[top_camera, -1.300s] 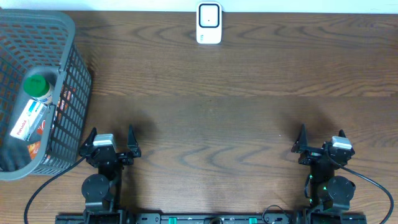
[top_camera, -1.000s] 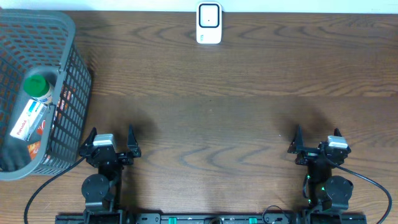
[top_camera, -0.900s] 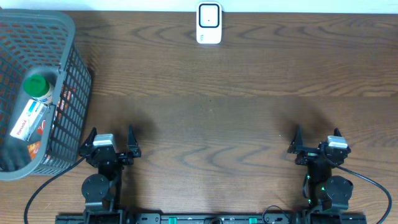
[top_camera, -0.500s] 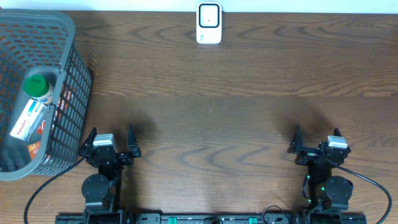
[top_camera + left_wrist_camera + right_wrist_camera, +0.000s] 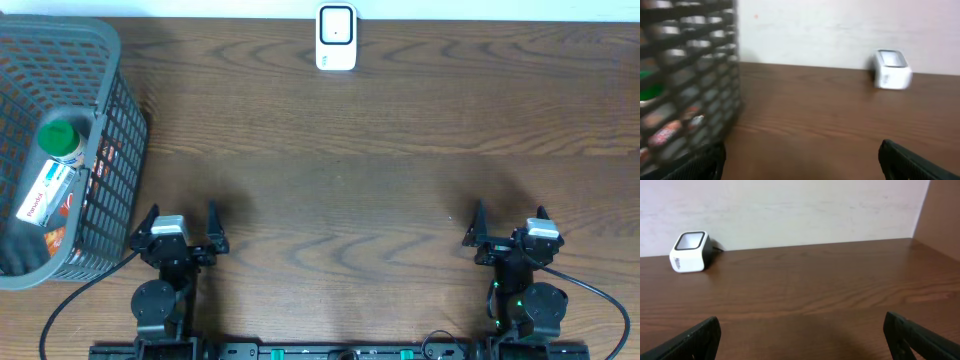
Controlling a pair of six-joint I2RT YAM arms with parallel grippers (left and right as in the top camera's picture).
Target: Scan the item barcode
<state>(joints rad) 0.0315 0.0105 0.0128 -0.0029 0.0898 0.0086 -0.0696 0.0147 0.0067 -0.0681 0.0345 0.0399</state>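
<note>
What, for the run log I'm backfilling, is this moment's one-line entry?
left fingers: open, empty | right fingers: open, empty | green-capped bottle: in basket | barcode scanner: far edge, untouched

Left arm [image 5: 158, 298], right arm [image 5: 532, 302] black; grey wrist blocks [image 5: 168, 225]; pointed jaws; black cables [image 5: 600, 290]; green base lights [image 5: 521, 302].

No text is proving legible. The white box lying in the basket [image 5: 118, 150] at nine o'clock is showing red label lettering, too small to read.
</note>
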